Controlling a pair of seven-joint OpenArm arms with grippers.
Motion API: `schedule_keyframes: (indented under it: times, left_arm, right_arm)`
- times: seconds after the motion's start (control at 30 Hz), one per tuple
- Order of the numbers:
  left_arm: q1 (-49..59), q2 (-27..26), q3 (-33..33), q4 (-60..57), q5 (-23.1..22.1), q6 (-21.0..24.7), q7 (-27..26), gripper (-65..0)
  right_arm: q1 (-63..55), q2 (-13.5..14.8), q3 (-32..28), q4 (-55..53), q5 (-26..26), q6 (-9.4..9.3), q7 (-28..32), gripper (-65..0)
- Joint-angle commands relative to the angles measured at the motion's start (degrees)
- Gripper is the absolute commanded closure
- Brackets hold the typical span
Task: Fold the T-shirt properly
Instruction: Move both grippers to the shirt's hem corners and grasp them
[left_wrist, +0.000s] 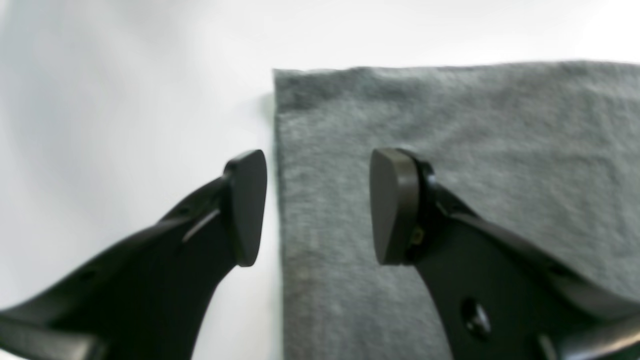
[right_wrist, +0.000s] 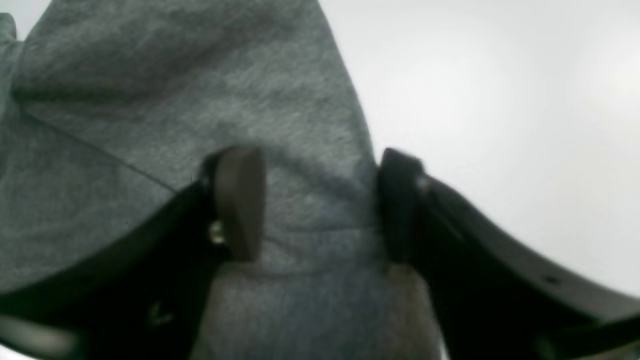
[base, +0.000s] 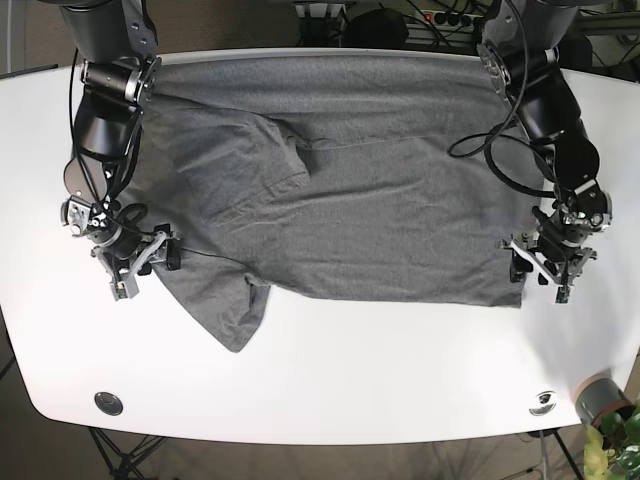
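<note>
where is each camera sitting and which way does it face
Left wrist: on the left arm, looking down past its open fingers at the shirt edge and white table.
Right wrist: on the right arm, looking down past its open fingers straddling a shirt edge.
Base: overhead, facing down on the table; both arms show, left gripper, right gripper.
Shared: the grey shirt and table appear in all three.

No readable text, label, brand, number or sign appears in any view
</note>
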Motion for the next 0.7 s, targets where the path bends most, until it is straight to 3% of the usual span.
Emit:
schedule_keyframes:
  times: [0.0, 0.13, 0.17, 0.37, 0.67]
  left_arm:
    - [-3.7, -0.8, 0.0, -1.6, -0.8, 0.2, -1.4, -31.2]
    - [-7.6, -2.7, 0.3, -7.7, -0.8, 5.5, -1.4, -31.5]
    - [-8.5, -2.7, 0.4, -9.3, -0.8, 7.1, -1.4, -32.5]
    - [-12.9, -2.9, 0.4, -15.9, -0.8, 14.4, -4.0, -48.1]
    - [-15.0, -3.0, 3.3, -23.6, -1.0, 16.4, -7.0, -50.8]
  right_arm:
    - [0.8, -0.1, 0.0, 0.5, -0.6, 0.12, -1.7, -23.1]
    - [1.4, -0.2, -0.1, 0.5, -0.7, 0.12, -1.7, -3.8]
    - [1.6, -0.2, -0.1, 0.5, -0.7, 0.12, -1.8, -2.1]
    - [1.9, -0.3, -0.1, 1.8, -0.7, 0.12, -2.0, -2.9]
    - [1.9, -1.7, -0.1, 2.4, -0.7, 0.12, -2.0, -2.9]
